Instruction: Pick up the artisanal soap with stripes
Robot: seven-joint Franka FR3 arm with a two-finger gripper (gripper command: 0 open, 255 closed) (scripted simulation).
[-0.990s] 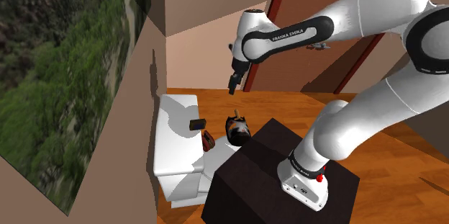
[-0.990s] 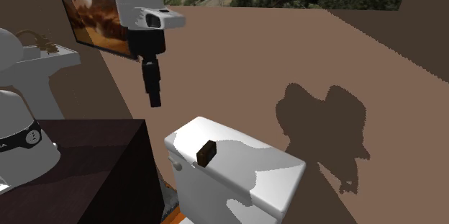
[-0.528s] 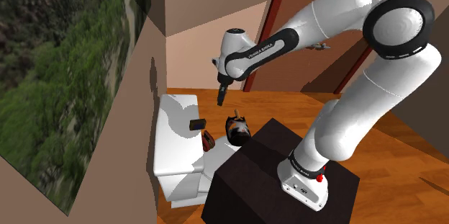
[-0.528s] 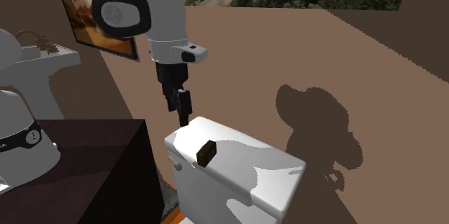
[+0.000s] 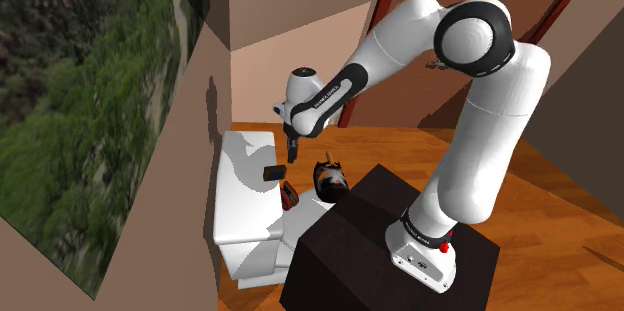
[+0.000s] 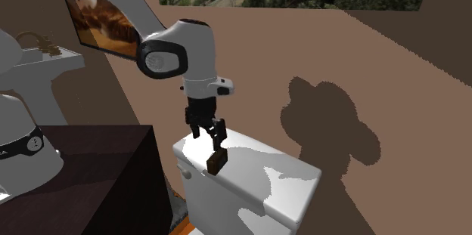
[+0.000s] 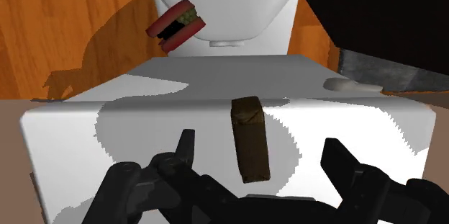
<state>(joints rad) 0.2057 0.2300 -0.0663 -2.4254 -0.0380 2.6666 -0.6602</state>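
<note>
The soap (image 5: 272, 172) is a small dark brown bar lying on the white toilet tank lid (image 5: 242, 149), near the lid's front edge. In the second exterior view my gripper (image 6: 212, 141) hangs just above the soap (image 6: 218, 161), fingers pointing down. Seen from the wrist, the soap (image 7: 249, 140) lies lengthwise between the two black fingers of the gripper (image 7: 260, 145), closer to one of them. The fingers stand wide apart and touch nothing. The gripper (image 5: 292, 155) is open, and the lid (image 7: 101, 125) lies below it.
A red-and-brown object (image 7: 176, 26) rests on the toilet seat below the tank. The brown wall (image 6: 363, 67) rises right behind the tank. The dark stand box (image 5: 370, 229) sits beside the toilet, with a flush handle (image 7: 352, 84) on that side. A white sink (image 6: 45, 63) stands further off.
The arm has swung toward the wall and lowered, bringing the gripper from high over the floor down to just above the soap. The fingers stayed open; the soap has not moved.
</note>
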